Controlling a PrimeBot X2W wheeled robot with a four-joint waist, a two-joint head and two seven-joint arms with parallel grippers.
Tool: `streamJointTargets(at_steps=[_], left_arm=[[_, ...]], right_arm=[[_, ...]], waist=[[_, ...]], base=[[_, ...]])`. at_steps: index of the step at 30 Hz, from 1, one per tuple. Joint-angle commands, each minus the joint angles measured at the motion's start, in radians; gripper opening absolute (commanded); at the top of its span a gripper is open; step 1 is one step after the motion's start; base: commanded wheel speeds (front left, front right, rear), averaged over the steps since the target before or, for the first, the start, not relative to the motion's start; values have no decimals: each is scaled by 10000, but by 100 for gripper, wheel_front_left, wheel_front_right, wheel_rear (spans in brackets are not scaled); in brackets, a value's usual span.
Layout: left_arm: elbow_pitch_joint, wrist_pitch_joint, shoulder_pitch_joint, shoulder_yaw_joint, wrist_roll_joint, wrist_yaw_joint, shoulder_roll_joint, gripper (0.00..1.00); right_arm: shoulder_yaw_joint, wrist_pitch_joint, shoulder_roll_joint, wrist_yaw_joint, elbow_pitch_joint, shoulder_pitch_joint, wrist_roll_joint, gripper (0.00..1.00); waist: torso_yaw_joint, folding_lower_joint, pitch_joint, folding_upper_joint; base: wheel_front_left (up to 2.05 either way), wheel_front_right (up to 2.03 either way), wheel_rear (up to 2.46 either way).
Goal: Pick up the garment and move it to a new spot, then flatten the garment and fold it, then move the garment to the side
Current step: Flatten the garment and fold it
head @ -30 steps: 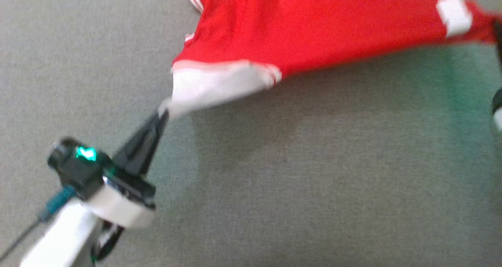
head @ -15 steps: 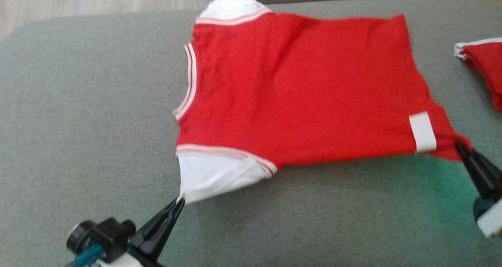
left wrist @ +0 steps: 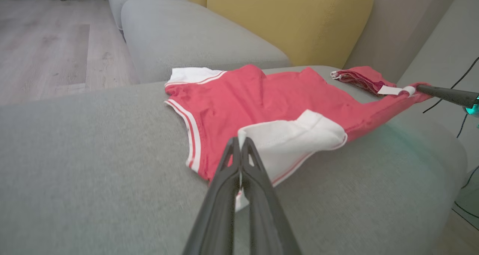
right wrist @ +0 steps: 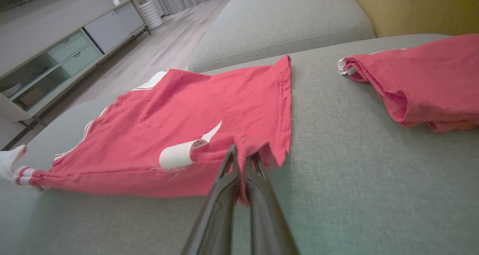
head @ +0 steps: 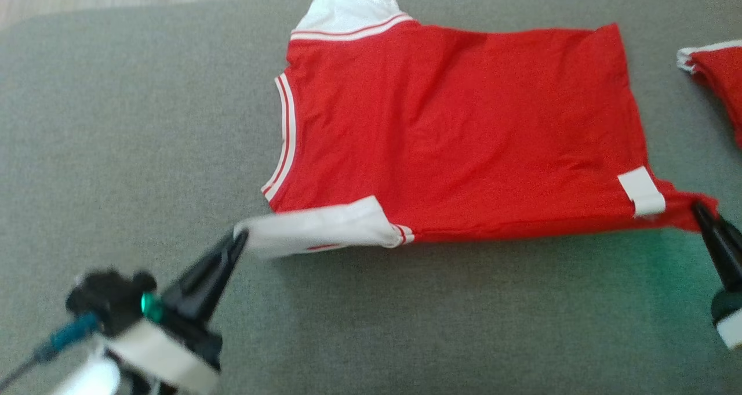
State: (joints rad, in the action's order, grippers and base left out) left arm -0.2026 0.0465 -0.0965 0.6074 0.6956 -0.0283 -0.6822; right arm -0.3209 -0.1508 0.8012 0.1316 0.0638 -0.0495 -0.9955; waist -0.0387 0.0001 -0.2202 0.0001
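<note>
The garment (head: 452,128) is a red T-shirt with white sleeves and striped trim, spread on a grey sofa seat (head: 406,325), neck toward the left. My left gripper (head: 240,237) is shut on the tip of the near white sleeve (left wrist: 288,142). At the right, my right gripper (head: 698,208) is shut on the near hem corner (right wrist: 247,144), beside a white label (head: 640,191). The near edge of the shirt is pulled taut between the two grippers and lifted a little off the seat.
A second red garment (head: 719,76) lies bunched on the seat at the far right (right wrist: 419,79). A yellow back cushion (left wrist: 284,19) stands behind it. Wooden floor (left wrist: 45,49) and a low cabinet (right wrist: 63,56) lie beyond the sofa's left end.
The head camera has tilted, bringing the whole shirt into view. My left gripper has lifted the white sleeve's tip back toward the shirt, folding the sleeve over. The right gripper keeps its hold on the hem corner.
</note>
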Motion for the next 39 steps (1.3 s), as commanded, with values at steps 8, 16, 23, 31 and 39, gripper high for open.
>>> streamJointTargets(at_steps=[8, 16, 23, 31, 39], left_arm=[[1607, 301, -3340, -212, -585, -739, 570, 0], [3600, 1075, -5677, 631, -1385, -986, 1203, 0], [4890, 1610, -6651, 1224, -1328, -1019, 1372, 0], [5081, 1834, -5742, 934, -669, -353, 1565, 100], [4191, 1914, -3094, 853, 140, 1066, 1983, 100]], right_arm=[[85, 446, -239, -9, 680, 2115, 1127, 0], [-26, 727, -674, -9, 1584, 3573, 1745, 0], [-132, 807, -925, -9, 2215, 4112, 1915, 100], [176, 107, -1269, -9, 2299, 3912, 2155, 100], [996, -281, -1619, -9, 1797, 2964, 2488, 100]], waist=[[-203, -1, -1027, -1], [-227, -1, -1829, -1], [-153, -1, -2063, -1], [-35, -1, -1667, -1], [-5, -1, -1227, -1]], base=[[0, 0, 0], [0, 0, 0], [0, 0, 0], [0, 0, 0], [0, 0, 0]])
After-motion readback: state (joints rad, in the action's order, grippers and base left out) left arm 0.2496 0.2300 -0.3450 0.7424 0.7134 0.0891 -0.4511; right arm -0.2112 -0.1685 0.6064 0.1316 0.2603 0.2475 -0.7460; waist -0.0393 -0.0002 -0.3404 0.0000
